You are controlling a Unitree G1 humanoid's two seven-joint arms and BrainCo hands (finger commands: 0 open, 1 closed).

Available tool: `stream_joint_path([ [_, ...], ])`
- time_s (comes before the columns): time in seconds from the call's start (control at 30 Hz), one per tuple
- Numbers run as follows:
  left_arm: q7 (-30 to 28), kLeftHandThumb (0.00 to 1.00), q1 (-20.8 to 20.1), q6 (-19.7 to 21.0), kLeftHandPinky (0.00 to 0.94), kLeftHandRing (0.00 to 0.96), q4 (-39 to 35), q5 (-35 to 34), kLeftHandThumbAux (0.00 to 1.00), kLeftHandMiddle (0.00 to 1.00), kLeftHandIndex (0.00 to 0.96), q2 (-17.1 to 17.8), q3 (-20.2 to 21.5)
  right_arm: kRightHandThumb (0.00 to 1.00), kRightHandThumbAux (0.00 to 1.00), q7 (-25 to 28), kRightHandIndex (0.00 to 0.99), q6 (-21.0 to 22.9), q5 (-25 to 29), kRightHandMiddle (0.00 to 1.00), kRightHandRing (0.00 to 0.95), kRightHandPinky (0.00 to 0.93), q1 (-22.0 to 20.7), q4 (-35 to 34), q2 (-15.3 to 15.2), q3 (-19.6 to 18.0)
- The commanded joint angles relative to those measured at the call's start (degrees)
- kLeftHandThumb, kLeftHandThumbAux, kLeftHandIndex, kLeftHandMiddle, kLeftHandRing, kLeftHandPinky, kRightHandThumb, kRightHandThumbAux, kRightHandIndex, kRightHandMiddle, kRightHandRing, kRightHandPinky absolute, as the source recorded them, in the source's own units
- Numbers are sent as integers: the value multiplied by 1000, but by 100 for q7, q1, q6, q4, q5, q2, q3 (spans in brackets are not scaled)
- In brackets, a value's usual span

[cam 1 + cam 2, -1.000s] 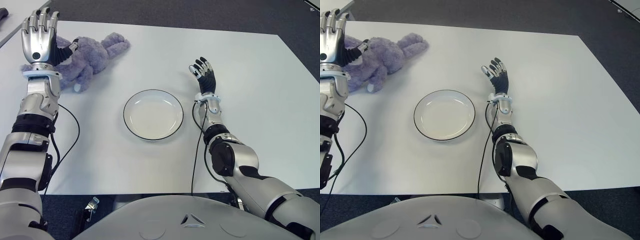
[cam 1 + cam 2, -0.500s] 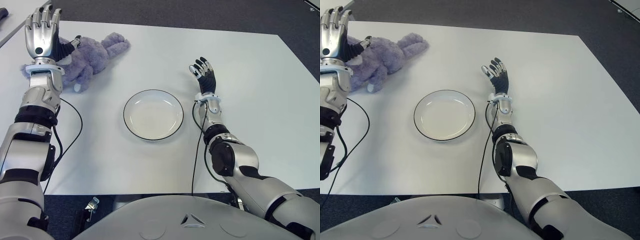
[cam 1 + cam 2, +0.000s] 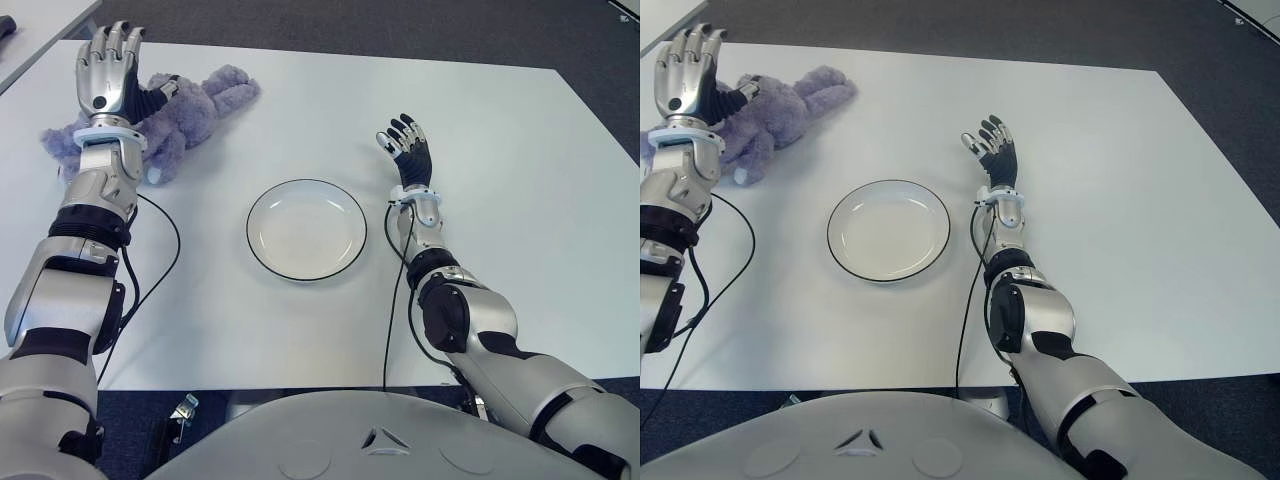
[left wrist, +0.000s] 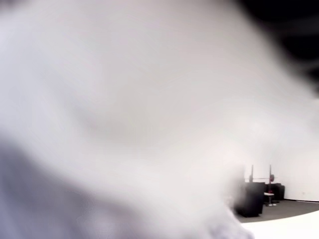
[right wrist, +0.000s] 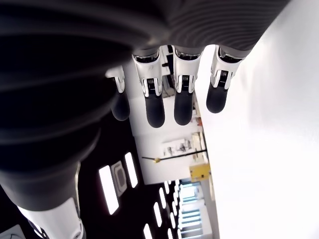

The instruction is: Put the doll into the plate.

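A purple plush doll lies on its side on the white table at the far left. My left hand is over the doll's near part with its fingers spread and nothing held; the thumb reaches toward the doll's body. The left wrist view is blurred and shows no fingers. A white plate with a dark rim sits in the middle of the table, empty. My right hand stands just right of the plate, fingers straight and holding nothing, as the right wrist view's fingers confirm.
A black cable loops beside my left forearm, left of the plate. Another cable hangs beside my right forearm. Dark floor lies beyond the table's far edge.
My left hand has moved right and slightly away from me, over the doll, staying open. The doll, plate and right hand have not moved.
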Motion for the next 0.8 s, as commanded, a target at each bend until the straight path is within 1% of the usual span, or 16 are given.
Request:
stream_joint_path([
  [0.03, -395, 309, 76, 51, 70, 25, 144, -239, 300, 0, 0, -196, -130, 50, 788, -121, 126, 157, 63, 169, 134, 125, 1385, 731, 283, -36],
  [0.37, -519, 304, 149, 2, 60, 25, 311, -422, 294, 0, 0, -254, -174, 59, 804, -101, 125, 175, 99, 164, 130, 127, 1384, 731, 274, -64],
  [0.8, -450, 312, 70, -85, 57, 30, 722, -607, 287, 9, 0, -377, -241, 53, 800, -38, 124, 176, 123, 156, 126, 128, 1386, 729, 242, -85],
])
